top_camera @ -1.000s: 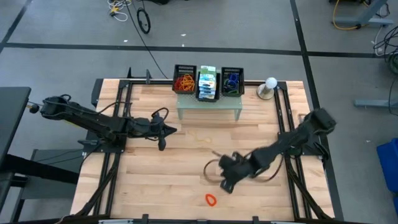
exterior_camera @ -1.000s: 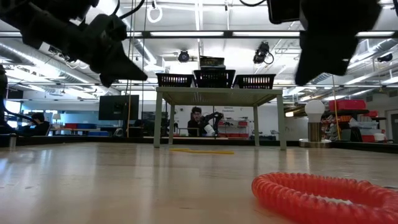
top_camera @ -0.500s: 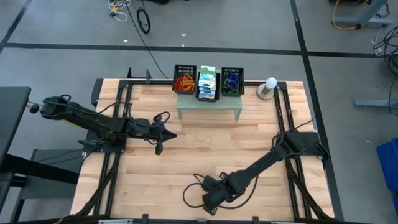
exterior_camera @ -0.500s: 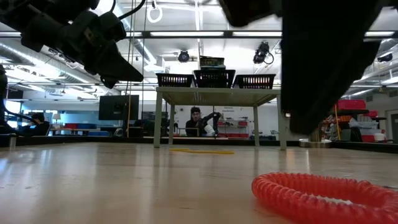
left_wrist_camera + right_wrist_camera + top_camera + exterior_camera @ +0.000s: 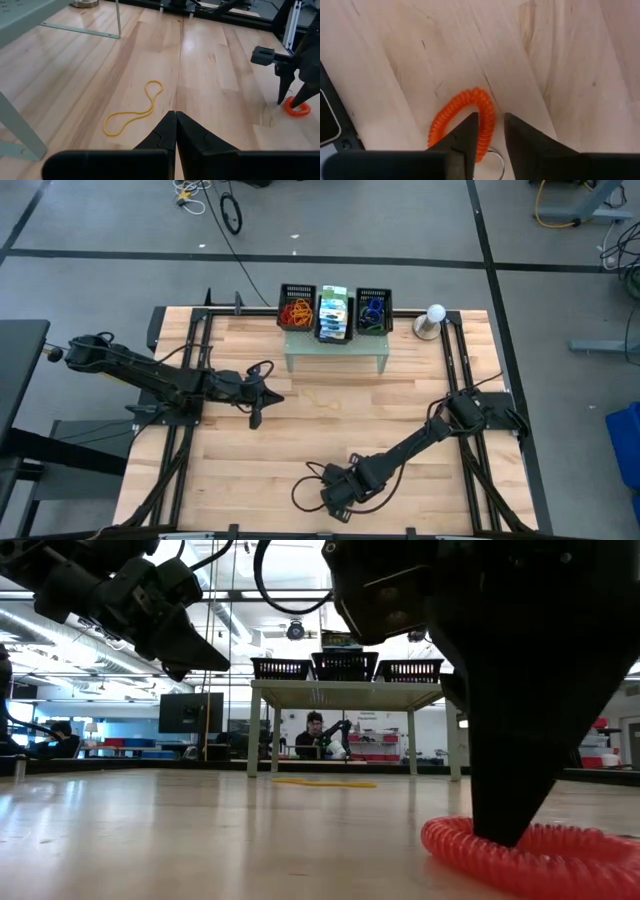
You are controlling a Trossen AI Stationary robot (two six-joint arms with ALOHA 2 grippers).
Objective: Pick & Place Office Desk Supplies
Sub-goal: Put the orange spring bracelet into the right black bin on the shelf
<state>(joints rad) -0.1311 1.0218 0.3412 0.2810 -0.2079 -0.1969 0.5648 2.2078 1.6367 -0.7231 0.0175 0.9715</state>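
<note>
We are grabbing the orange coil [image 5: 465,120]. Our right gripper [image 5: 491,131] stands partly open over its side, holding nothing yet. Next we squeeze and lift.

We take this for a robotics lab: exposed ceiling ducts [image 5: 60,625], track lights [image 5: 295,630], grey taped floor [image 5: 400,225] with loose cables [image 5: 560,205], and a person [image 5: 318,735] seated at benches beyond the wooden table [image 5: 320,430].
</note>
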